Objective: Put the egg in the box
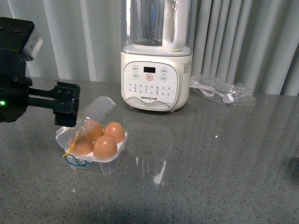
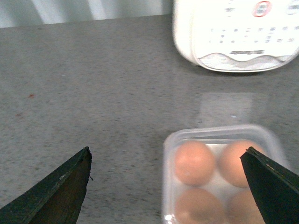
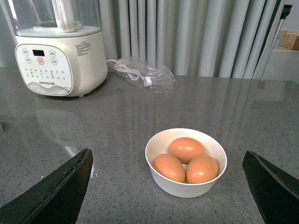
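The clear plastic box [image 1: 111, 163] stands on the grey table at the front left, its lid [image 1: 99, 109] hinged up. Several orange-brown eggs fill its white tray, one egg [image 1: 114, 131] nearest the blender. My left gripper [image 1: 66, 105] hovers just left of the lid, open and empty. In the left wrist view the box [image 2: 169, 154] with the eggs [image 2: 194, 162] lies at the lower right, partly behind the right finger of the left gripper [image 2: 167, 150]. In the right wrist view, a white bowl [image 3: 159, 179] holds three eggs [image 3: 187, 148], and my right gripper [image 3: 167, 153] is open, wide of it.
A tall cream blender [image 1: 156, 79] stands behind the box, also in the right wrist view as the blender [image 3: 58, 60]. A clear bag with a white cable [image 1: 219, 88] lies at the back right, the same bag [image 3: 145, 74] behind the bowl. Grey curtains close the back.
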